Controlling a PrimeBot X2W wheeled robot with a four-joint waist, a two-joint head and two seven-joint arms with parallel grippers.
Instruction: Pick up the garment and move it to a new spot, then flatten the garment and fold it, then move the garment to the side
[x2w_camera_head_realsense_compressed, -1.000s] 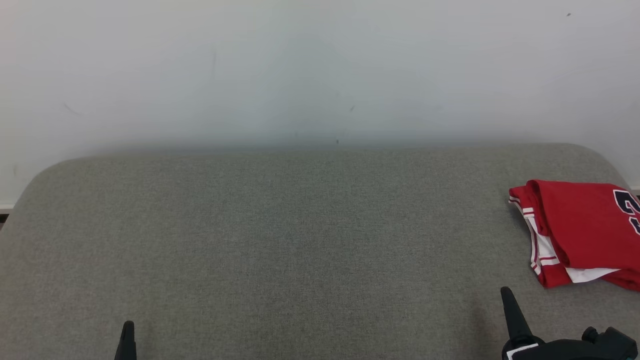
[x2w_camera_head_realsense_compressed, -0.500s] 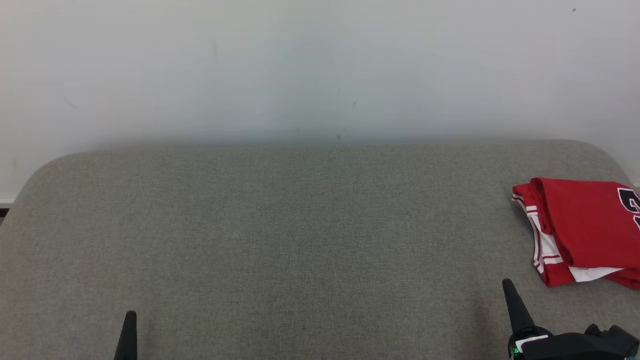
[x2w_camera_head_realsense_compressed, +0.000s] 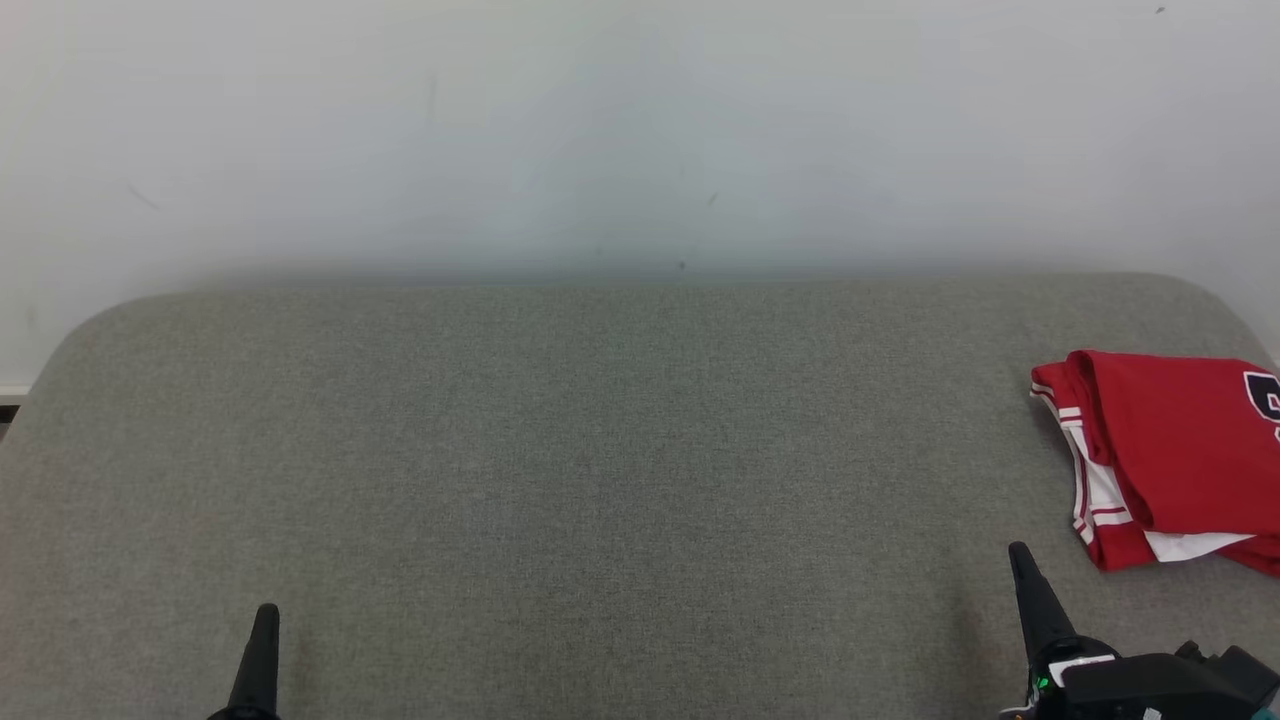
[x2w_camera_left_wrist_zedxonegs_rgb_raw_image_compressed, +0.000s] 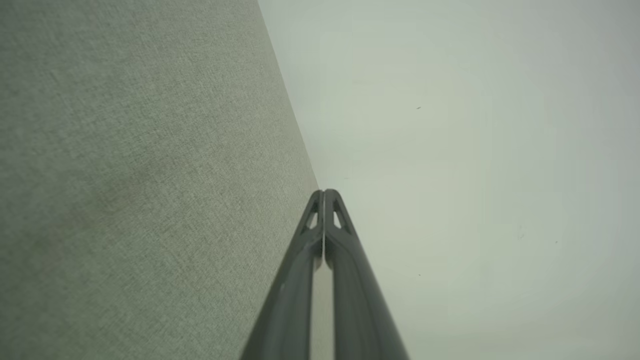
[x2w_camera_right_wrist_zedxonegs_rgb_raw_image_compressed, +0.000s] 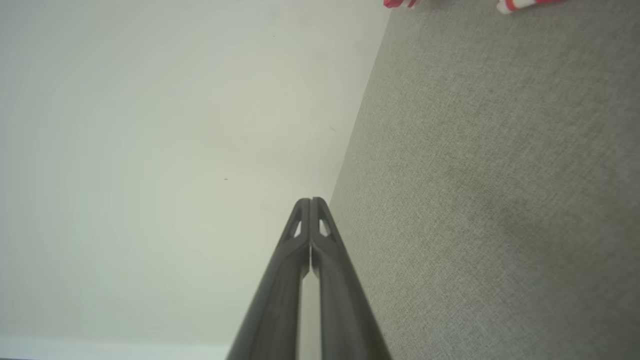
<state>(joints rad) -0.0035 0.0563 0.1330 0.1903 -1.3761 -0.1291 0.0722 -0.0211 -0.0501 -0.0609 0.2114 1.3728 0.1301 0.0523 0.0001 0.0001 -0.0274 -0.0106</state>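
One garment (x2w_camera_head_realsense_compressed: 1170, 450), two closed claws (x2w_camera_head_realsense_compressed: 265, 622) (x2w_camera_head_realsense_compressed: 1021, 562)

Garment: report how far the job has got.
Done, apparently: the red garment lies folded at the right edge of the grey surface. In hand: nothing; left gripper and right gripper are shut, empty, clear of it. Left: nothing visible.

Both end effectors (x2w_camera_left_wrist_zedxonegs_rgb_raw_image_compressed: 324, 194) (x2w_camera_right_wrist_zedxonegs_rgb_raw_image_compressed: 311, 201) — fully closed.

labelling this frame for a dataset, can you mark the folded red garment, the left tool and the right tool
folded red fabric garment with white trim (x2w_camera_head_realsense_compressed: 1165, 440), head view, on its red top layer
dark two-fingered left tool (x2w_camera_head_realsense_compressed: 266, 615), head view, at its shut fingertips
dark two-fingered right tool (x2w_camera_head_realsense_compressed: 1019, 555), head view, at its shut fingertips
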